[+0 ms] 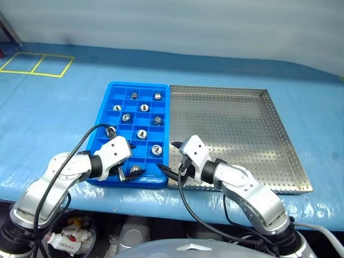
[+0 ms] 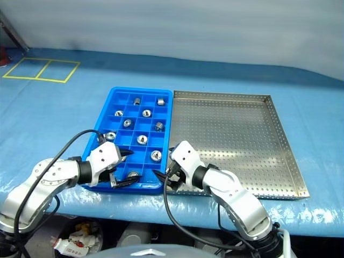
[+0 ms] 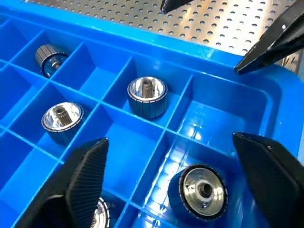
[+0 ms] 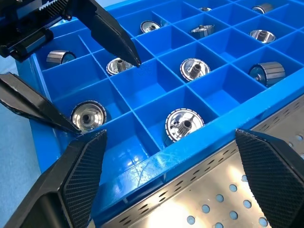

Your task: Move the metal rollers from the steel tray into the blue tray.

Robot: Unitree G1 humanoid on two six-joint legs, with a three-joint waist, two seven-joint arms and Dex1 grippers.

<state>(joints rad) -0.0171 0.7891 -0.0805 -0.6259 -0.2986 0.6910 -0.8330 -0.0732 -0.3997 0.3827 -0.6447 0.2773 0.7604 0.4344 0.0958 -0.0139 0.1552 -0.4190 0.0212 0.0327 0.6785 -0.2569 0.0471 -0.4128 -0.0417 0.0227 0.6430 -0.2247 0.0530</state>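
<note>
The blue tray (image 1: 138, 84) lies left of the steel tray (image 1: 279, 137), edge to edge. Several metal rollers (image 1: 157, 150) sit singly in the blue tray's compartments. The steel tray's perforated floor lies bare. My left gripper (image 2: 128, 167) hangs open over the blue tray's near right corner. One roller (image 3: 202, 192) rests in the compartment below, between the fingers and free of them. My right gripper (image 1: 170, 157) stands open over the seam between the two trays at their near edge, holding nothing. Its fingertips (image 3: 266, 42) point toward the left gripper.
Both trays rest on a table under a blue cover, close to its near edge. Yellow tape squares (image 1: 37, 64) mark the far left of the cover. A black cable (image 1: 88, 134) loops above my left forearm.
</note>
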